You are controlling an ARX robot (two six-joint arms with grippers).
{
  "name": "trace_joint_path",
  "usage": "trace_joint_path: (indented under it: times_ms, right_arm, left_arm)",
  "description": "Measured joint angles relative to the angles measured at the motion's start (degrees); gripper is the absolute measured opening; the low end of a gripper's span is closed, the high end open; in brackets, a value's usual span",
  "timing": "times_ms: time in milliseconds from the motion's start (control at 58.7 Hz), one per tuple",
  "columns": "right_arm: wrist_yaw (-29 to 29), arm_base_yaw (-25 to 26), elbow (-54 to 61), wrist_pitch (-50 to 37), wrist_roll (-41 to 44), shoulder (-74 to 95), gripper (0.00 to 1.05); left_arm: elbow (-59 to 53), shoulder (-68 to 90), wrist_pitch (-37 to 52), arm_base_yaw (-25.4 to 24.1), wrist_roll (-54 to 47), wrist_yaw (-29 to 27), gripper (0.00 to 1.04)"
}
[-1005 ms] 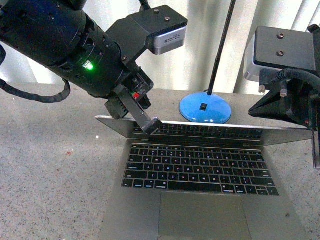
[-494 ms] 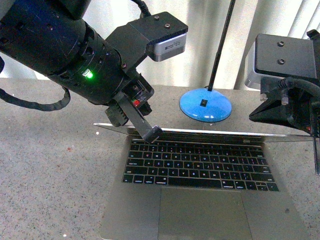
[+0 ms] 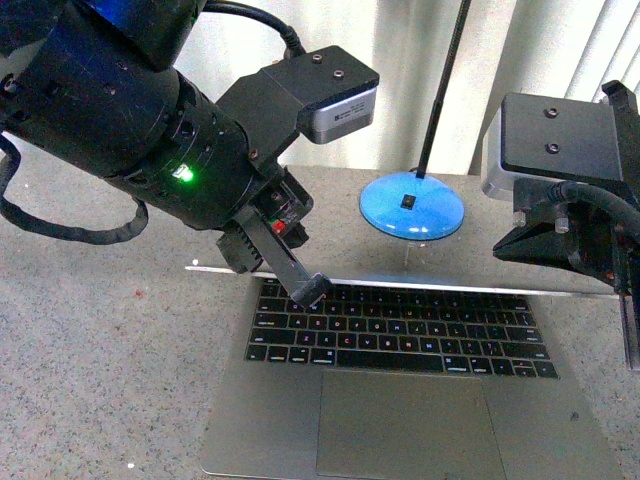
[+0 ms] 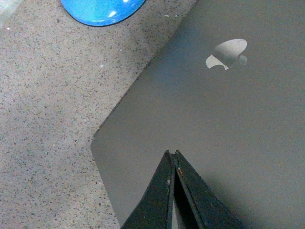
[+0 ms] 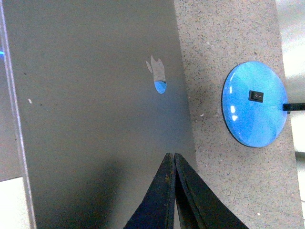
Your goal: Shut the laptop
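— Silver-grey metal, the laptop (image 3: 400, 400) lies below both tools. Its long axis runs from the left tool (image 3: 308, 290) across to the right one. Which way does it face?
— The trackpad (image 3: 405, 425) is on the near side of the left tool and the hinge is on the far side. The lid (image 4: 214, 119) is not shut. From the front it shows edge-on, a thin pale line just over the top row of black keys (image 3: 400, 335).
— And the tools?
— The left tool's fingers are pressed together with nothing between them. Its tips sit over the lid's outer face near a corner, with the logo (image 4: 228, 53) further along. The right tool (image 5: 170, 157) is the same: pressed together, empty, above the lid. I cannot tell whether either tip touches the metal.
— Anything hidden?
— The screen is not visible in any view. The laptop's near edge is partly cut off by the frame, and the right arm covers the lid's end on that side.
— The surroundings?
— A speckled grey stone bench (image 3: 90, 340). Beyond the left tool stands a glossy blue lamp base (image 3: 412, 210) with a thin black stem (image 3: 443, 90). A pale curtain (image 3: 570, 50) hangs behind it.
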State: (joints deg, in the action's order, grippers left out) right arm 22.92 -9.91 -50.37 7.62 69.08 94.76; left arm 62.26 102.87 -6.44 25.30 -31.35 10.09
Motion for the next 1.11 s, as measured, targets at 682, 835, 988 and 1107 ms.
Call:
trace_joint_path:
  times_ms: [682,835,988,1107]
  right_arm:
    - [0.0,-0.4,2.0,-0.9,1.2,3.1,0.03]
    - [0.0,-0.7,2.3,-1.6,1.4,3.9,0.03]
    - [0.0,-0.9,2.5,-2.4,1.4,4.7,0.03]
    - [-0.1,-1.1,2.9,-3.2,1.3,5.5,0.03]
  left_arm:
    - [-3.1,2.4,3.1,0.0,1.0,1.4,0.04]
    - [-4.0,3.1,3.9,0.0,1.3,1.8,0.04]
    - [-4.4,3.6,4.8,-0.1,1.7,2.1,0.04]
    - [-4.8,4.1,5.6,-0.1,1.9,2.4,0.04]
